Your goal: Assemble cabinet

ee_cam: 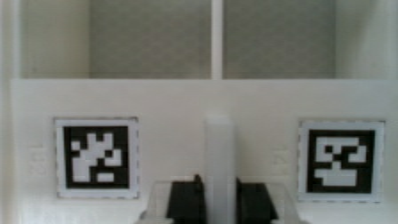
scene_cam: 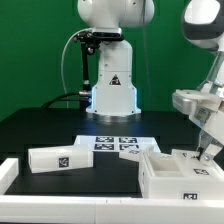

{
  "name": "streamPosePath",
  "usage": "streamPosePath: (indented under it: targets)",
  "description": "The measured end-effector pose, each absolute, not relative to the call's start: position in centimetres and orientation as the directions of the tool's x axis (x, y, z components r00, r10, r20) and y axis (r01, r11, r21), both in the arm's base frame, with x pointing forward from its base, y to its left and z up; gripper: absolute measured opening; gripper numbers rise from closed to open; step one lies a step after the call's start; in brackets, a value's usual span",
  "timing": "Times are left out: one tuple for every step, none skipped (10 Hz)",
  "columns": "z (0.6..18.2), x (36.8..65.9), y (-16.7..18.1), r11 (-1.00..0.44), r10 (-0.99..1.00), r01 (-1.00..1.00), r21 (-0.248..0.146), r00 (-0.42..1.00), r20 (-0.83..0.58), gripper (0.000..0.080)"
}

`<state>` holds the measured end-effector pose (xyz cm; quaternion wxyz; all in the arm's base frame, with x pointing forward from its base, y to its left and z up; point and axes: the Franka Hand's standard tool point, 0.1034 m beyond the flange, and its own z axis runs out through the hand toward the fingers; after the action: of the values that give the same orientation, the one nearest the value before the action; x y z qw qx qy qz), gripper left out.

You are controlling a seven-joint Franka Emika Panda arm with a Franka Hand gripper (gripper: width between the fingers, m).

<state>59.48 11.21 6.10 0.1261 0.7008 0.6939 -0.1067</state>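
Note:
The white cabinet body (scene_cam: 170, 175) lies at the exterior view's right, open side up, with tags on its front. My gripper (scene_cam: 208, 150) reaches down into its right end. In the wrist view the two dark fingers (ee_cam: 187, 200) stand close on either side of a thin upright white ridge on top of a flat panel, with a tag (ee_cam: 95, 155) on one side and a second tag (ee_cam: 342, 153) on the other. The gripper (ee_cam: 219, 183) looks shut on that ridge. A loose white cabinet panel (scene_cam: 55, 157) with one tag lies at the exterior view's left. No knob shows.
The marker board (scene_cam: 115, 144) lies flat on the black table between the loose panel and the cabinet body. The robot's base (scene_cam: 112, 90) stands behind it. A white rail (scene_cam: 8, 176) borders the table at the front left corner.

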Motion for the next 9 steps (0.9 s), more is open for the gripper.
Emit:
streamPosePath:
  targets:
    - [6.1,59.5,11.2,-0.009,0.943,1.000,0.019,0.015,-0.332,0.0065]
    - [6.1,59.5,11.2,-0.013,0.940,1.000,0.006,0.014,-0.342,0.0065]
    - [6.1,59.5,11.2,-0.016,0.937,1.000,-0.004,0.014,-0.349,0.0065]
    - [6.0,59.5,11.2,-0.014,0.937,1.000,-0.005,0.011,-0.349,0.0065]
    - [6.0,59.5,11.1,-0.015,0.937,1.000,-0.005,0.013,-0.350,0.0122]
    - [6.3,59.5,11.1,-0.015,0.936,1.000,-0.006,0.012,-0.351,0.0260]
    - [7.4,59.6,11.2,-0.018,0.935,1.000,-0.004,0.015,-0.353,0.0260]
    - [9.2,59.7,11.2,-0.026,0.934,1.000,-0.001,0.024,-0.355,0.0442]
    - [10.4,59.5,11.0,-0.021,0.937,1.000,0.013,0.025,-0.349,0.0578]
